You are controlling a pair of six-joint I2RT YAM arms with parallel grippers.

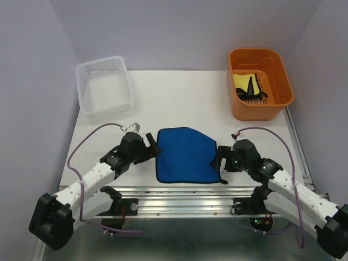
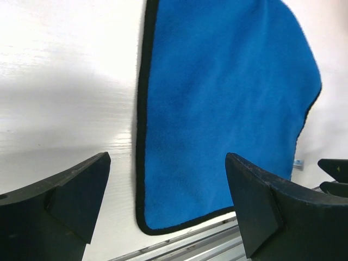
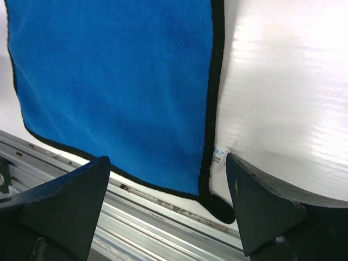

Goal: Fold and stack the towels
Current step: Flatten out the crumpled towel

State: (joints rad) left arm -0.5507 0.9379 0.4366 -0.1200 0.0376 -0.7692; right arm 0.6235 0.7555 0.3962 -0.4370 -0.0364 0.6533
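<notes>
At the near edge of the worktop (image 1: 179, 100), dead centre, the blue towel (image 1: 186, 155) lies flat and open, one layer, not folded yet. It's roughly square with no real long axis; the two side hems run near-to-far. The far-right corner looks slanted in, maybe tucked, I can't tell.

My left claw (image 1: 152, 145) sits just beside the left hem, and my right claw (image 1: 217, 159) just beside the right hem. So the towel lies between them, inboard of each, and both are about equally near. Both claws are spread wide and hold nothing. In the left wrist view the left hem runs up between my fingers (image 2: 70, 196). In the right wrist view it's the right hem, with a white label (image 3: 219, 157) and a black loop (image 3: 220, 206) at the near-right corner.

My guess is the next move is a two-sided pinch of the hems to fold. The near hem lies right along the metal rail (image 1: 185, 191), so a low approach there could snag.

The far-right corner has the orange bin (image 1: 260, 106), with the yellow towel (image 1: 242, 79) inside and a dark cloth (image 1: 251, 87) on top, its colour unclear. The far-left corner has the white basket (image 1: 106, 107). Both are well apart from me and not in the way.
</notes>
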